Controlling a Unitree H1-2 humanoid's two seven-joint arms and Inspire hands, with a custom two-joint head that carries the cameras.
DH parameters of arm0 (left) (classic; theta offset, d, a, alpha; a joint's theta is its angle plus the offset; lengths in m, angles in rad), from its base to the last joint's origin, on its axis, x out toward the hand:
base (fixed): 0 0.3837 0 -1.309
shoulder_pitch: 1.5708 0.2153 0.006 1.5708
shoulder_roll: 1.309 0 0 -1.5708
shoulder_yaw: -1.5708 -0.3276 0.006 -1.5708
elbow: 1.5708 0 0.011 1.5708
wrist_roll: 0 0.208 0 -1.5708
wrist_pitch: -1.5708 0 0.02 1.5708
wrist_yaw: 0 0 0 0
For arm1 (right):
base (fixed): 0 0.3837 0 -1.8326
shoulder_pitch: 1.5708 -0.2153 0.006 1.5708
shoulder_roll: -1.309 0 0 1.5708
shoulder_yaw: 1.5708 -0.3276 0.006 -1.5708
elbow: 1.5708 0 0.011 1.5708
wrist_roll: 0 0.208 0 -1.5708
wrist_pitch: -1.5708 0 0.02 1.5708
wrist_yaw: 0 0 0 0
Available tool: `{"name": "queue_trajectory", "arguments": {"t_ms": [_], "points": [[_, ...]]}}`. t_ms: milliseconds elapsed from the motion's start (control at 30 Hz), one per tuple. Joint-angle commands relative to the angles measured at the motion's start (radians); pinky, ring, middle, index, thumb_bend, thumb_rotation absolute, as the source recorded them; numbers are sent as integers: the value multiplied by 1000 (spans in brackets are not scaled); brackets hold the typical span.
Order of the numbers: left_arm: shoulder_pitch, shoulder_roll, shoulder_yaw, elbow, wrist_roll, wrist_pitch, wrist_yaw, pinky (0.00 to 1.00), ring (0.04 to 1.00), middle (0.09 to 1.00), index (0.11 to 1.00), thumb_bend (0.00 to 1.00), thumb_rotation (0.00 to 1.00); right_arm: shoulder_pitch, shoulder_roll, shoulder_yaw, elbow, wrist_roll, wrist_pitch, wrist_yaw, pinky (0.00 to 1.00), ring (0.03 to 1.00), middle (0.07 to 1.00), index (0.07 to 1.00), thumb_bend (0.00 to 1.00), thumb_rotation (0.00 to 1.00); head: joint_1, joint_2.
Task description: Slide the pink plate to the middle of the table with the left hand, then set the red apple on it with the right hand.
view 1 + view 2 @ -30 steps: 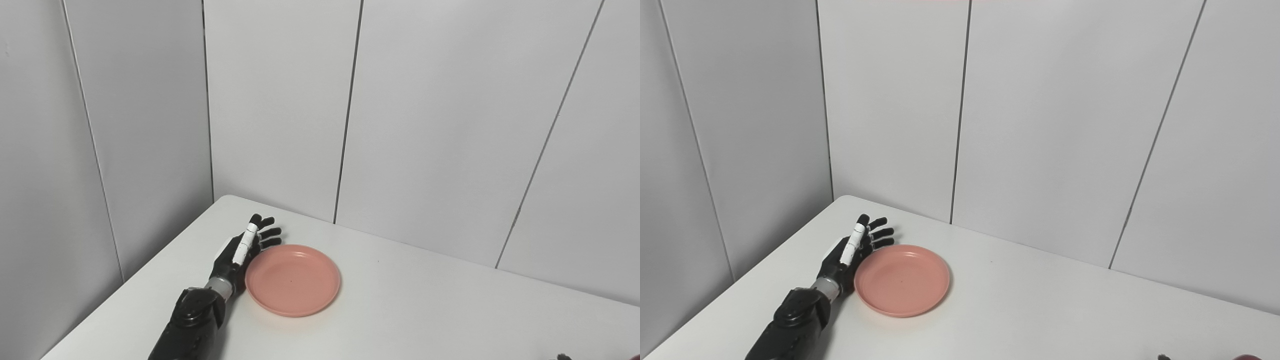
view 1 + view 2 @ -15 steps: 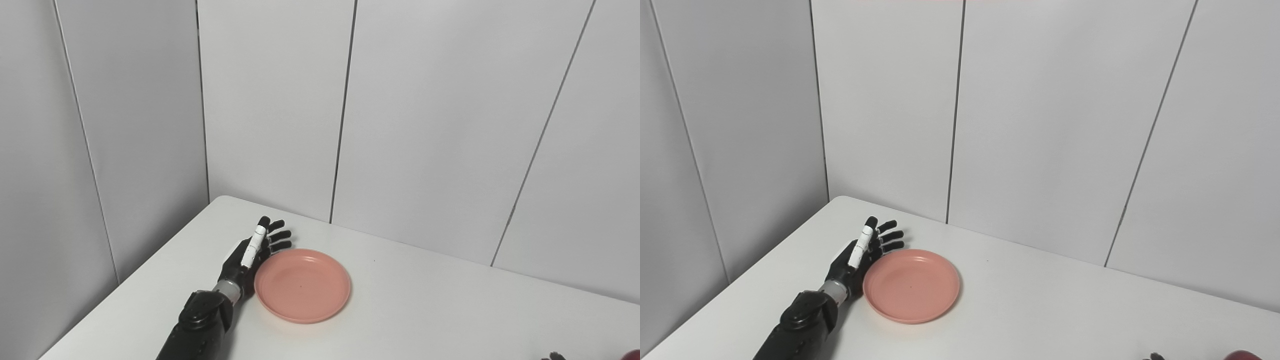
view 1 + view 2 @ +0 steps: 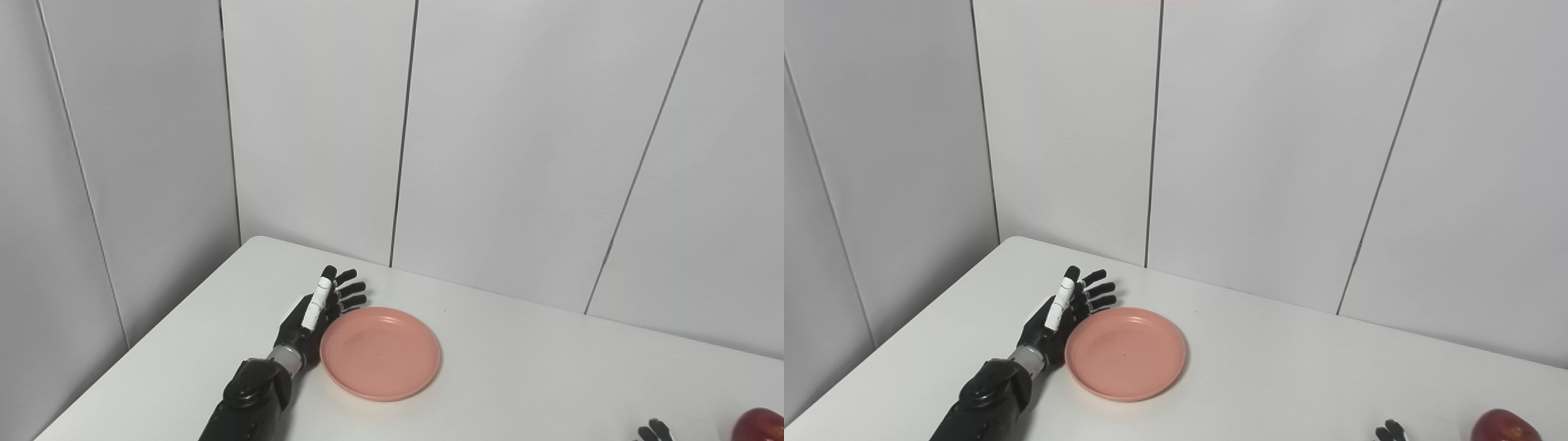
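Pink plate unmarked beside left hand

white table, grey panel walls w/ seams, prob. corner

The white table sits in a corner of grey panelled walls. A pink plate lies flat toward its left side, empty. A red apple rests at the near right, well apart from the plate and partly cut off by the frame.
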Motion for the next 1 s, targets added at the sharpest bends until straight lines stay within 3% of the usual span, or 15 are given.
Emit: {"name": "queue_trajectory", "arguments": {"t_ms": [0,300,967], "points": [[-34,-4,-6,-4,3,-3,-2,805,797,812,830,923,886,18,17,22,-7,-2,33,11,908,931,948,961,772,1000,-1,2],[-50,-30,-27,14,15,-7,3,752,761,775,812,935,890,18,23,30,-16,-7,35,10,905,927,944,967,795,1000,-25,20],[-31,-47,-68,0,25,9,-18,746,760,784,806,931,893,20,56,66,-58,-42,63,-26,886,910,925,940,846,1000,-104,65]]}}
